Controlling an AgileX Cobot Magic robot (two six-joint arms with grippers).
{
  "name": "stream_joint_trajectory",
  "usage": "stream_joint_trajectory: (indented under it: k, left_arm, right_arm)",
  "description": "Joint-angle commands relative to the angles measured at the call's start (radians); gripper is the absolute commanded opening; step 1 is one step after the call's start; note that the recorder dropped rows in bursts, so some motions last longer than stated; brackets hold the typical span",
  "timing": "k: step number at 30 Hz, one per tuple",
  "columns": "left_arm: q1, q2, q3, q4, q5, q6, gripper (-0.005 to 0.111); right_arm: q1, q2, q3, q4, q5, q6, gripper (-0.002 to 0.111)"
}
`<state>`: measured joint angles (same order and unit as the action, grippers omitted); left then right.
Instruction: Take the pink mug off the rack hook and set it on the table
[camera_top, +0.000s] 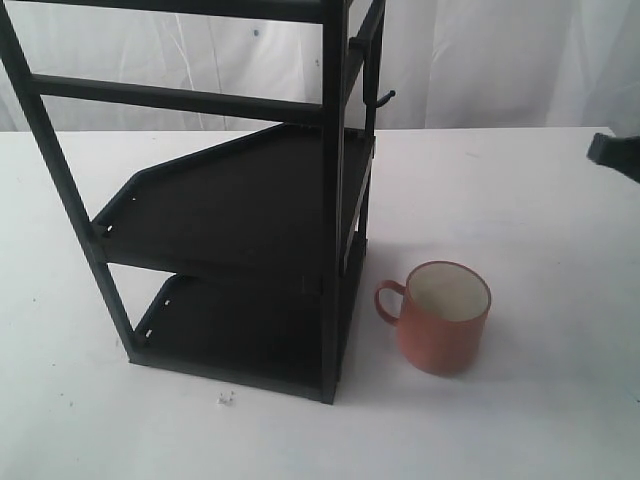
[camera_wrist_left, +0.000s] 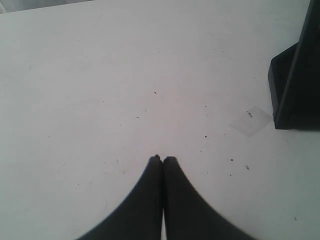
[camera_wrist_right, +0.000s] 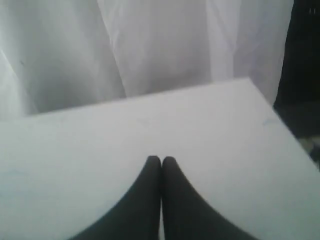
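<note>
One pink mug, cream inside, stands upright on the table.

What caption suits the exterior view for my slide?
Pink mug upright on the white table beside the black rack; hook empty.

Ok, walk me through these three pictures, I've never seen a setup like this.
This is a two-armed robot. One camera off the arms shows the scene: a pink mug stands upright on the white table beside a black shelf rack, whose hook is bare. The other two pictures come from a camera on each wrist. One shows the left gripper shut above the table near the rack's foot. The other shows the right gripper shut, facing a white curtain. Neither holds anything.
</note>
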<state>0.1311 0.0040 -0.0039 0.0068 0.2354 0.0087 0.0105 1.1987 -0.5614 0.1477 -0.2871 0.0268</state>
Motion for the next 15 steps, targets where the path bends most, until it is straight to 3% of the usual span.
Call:
stream_joint_trajectory:
  k: [1, 5, 10, 15]
  left_arm:
    - [-0.003, -0.004, 0.004, -0.001, -0.002, -0.009, 0.000]
    - [-0.003, -0.004, 0.004, -0.001, -0.002, -0.009, 0.000]
    - [-0.003, -0.004, 0.004, -0.001, -0.002, -0.009, 0.000]
    - [-0.003, -0.004, 0.004, -0.001, -0.002, -0.009, 0.000]
  right_arm:
    - [-0.006, -0.251, 0.072, -0.083, -0.110, 0.008, 0.000]
    - [-0.006, -0.462, 0.075, -0.098, -0.067, -0.027, 0.000]
    - [-0.006, -0.683, 0.079, -0.099, 0.118, -0.058, 0.000]
    - [0.007, -0.890, 0.133, -0.099, 0.161, -0.243, 0.000]
